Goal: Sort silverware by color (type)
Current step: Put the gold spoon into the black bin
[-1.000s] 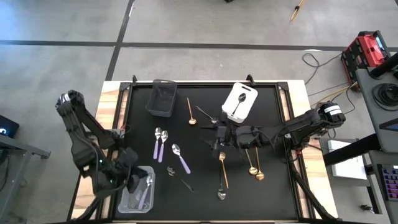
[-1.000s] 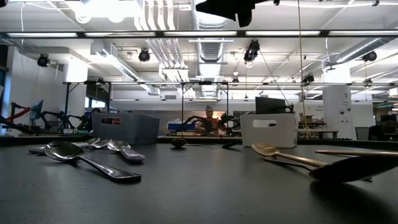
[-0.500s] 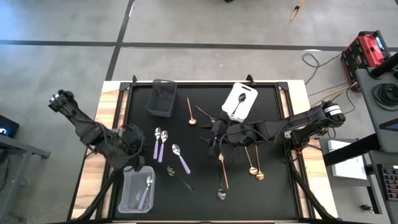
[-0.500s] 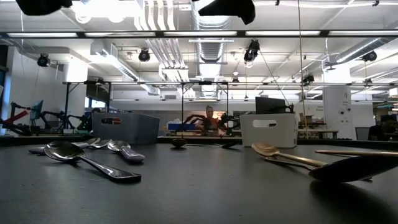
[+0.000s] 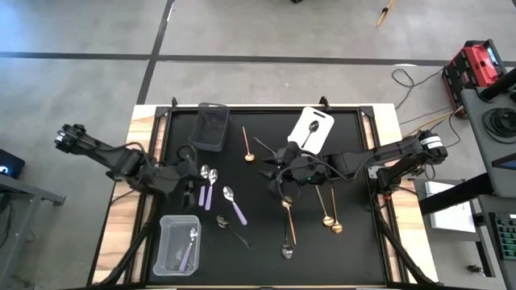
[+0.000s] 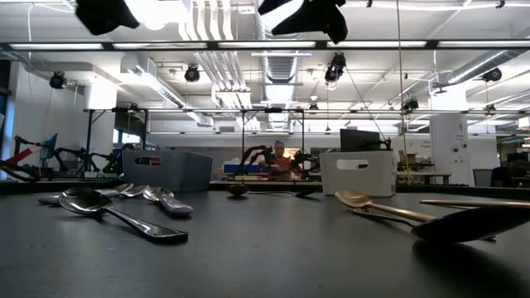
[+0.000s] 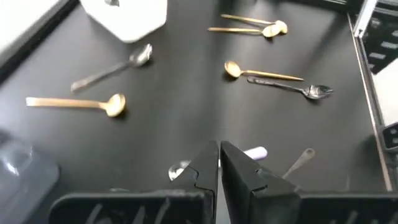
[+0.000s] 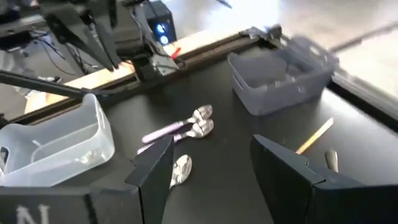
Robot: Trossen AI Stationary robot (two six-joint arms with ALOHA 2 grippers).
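Silverware lies scattered on the black mat: two lilac-handled spoons (image 5: 207, 184) side by side, a third (image 5: 235, 205) next to them, gold spoons (image 5: 288, 219) (image 5: 330, 211) (image 5: 247, 145), and dark spoons (image 5: 232, 230) (image 5: 268, 149). One lilac-handled spoon (image 5: 189, 246) lies in the clear bin (image 5: 165, 234). A dark spoon (image 5: 310, 134) lies in the white bin (image 5: 300, 121). My left gripper (image 5: 190, 187) (image 7: 219, 149) hangs shut and holds nothing, just left of the lilac pair. My right gripper (image 5: 276, 167) (image 8: 211, 155) hovers open above the mat's middle, holding nothing.
A dark bin (image 5: 211, 126) stands at the far left of the mat. Wooden table strips (image 5: 141, 137) border the mat on both sides. Bare mat (image 5: 347, 258) lies at the near right. The low view shows both grippers high above the spoons (image 6: 124, 217).
My left gripper has swung from above the clear bin toward the table's far edge and now hangs beside the lilac pair; its wrist has rolled. My right gripper has risen a little and turned its wrist. No spoon has moved.
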